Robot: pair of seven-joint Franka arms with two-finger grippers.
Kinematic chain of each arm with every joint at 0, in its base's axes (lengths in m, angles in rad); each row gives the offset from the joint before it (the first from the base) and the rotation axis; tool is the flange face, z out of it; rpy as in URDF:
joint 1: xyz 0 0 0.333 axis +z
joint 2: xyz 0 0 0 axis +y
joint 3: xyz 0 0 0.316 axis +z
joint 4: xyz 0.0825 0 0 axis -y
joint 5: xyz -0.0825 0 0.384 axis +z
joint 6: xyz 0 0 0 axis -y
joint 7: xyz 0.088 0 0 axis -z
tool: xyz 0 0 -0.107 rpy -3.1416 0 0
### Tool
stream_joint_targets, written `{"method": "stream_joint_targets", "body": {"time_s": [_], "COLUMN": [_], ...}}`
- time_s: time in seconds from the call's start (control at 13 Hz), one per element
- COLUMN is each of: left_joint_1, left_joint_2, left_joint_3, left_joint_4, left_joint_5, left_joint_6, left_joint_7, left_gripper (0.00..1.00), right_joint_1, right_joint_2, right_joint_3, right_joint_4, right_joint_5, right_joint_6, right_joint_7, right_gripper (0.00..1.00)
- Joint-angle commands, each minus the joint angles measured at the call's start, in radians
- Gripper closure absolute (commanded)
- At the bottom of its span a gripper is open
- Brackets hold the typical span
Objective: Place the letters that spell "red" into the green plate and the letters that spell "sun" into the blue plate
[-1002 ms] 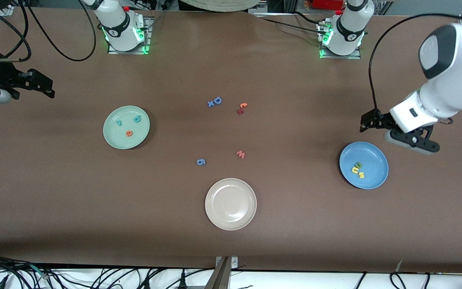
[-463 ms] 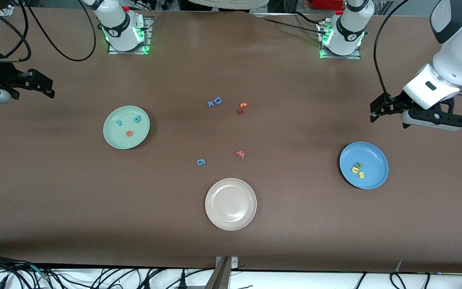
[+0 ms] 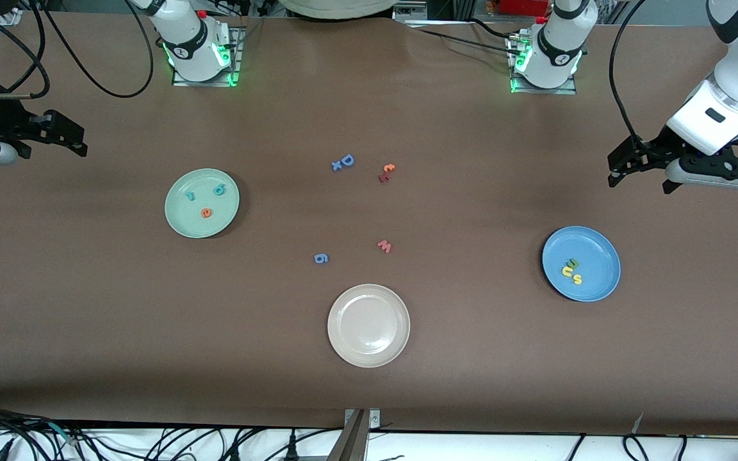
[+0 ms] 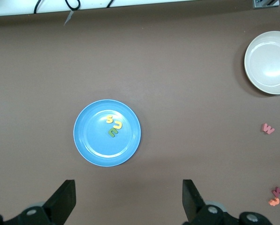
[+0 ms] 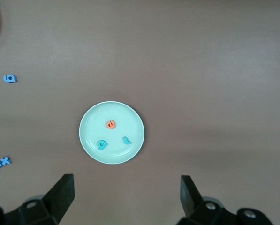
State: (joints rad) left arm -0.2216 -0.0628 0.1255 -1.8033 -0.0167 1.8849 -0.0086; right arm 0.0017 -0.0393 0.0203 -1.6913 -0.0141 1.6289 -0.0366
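Observation:
The green plate (image 3: 180, 214) holds a teal "r" (image 3: 190, 196), a teal "d" (image 3: 218, 189) and an orange "e" (image 3: 205, 213). In the blue plate (image 3: 599, 256) lie a dark green "n" (image 3: 573, 262), a yellow "u" (image 3: 566, 271) and a yellow "s" (image 3: 577, 279). My left gripper (image 3: 639, 179) hangs open and empty over bare table beside the blue plate (image 4: 90, 145). My right gripper (image 3: 54, 152) waits open over bare table off the green plate (image 5: 95, 126), nothing between its fingers.
A cream-white plate (image 3: 368, 325) sits near the front edge at mid-table. Loose letters lie in the middle: a blue "D" with an "x" (image 3: 343, 162), a red and orange pair (image 3: 386, 173), a red "w" (image 3: 385, 246), a blue "6" (image 3: 321, 258).
My left arm has risen and drawn away from the blue plate toward its own end of the table. The right arm and all letters have stayed put.

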Motion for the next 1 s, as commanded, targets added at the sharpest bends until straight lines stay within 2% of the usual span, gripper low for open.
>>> {"method": "stream_joint_targets", "body": {"time_s": [0.0,0.15,0.46,0.93], "left_joint_1": [0.111,0.236,0.240,0.251], "left_joint_2": [0.001,0.001,0.035,0.020], "left_joint_3": [-0.093,-0.231,-0.239,-0.245], "left_joint_4": [0.021,0.022,0.097,0.084], "left_joint_5": [0.009,0.009,0.009,0.007], "left_joint_6": [-0.024,-0.023,-0.062,-0.067], "left_joint_7": [-0.013,-0.014,-0.016,-0.017], "left_gripper": [0.00,0.00,0.00,0.00], "right_joint_1": [-0.008,-0.008,-0.008,-0.008], "right_joint_2": [-0.002,-0.002,-0.002,-0.002], "right_joint_3": [0.003,0.003,0.003,0.003], "right_joint_4": [0.005,0.005,0.005,0.005], "right_joint_5": [0.000,0.000,0.000,0.000], "right_joint_6": [-0.004,-0.004,-0.004,-0.004], "right_joint_7": [-0.003,-0.005,-0.003,-0.003], "right_gripper": [0.00,0.00,0.00,0.00]}}
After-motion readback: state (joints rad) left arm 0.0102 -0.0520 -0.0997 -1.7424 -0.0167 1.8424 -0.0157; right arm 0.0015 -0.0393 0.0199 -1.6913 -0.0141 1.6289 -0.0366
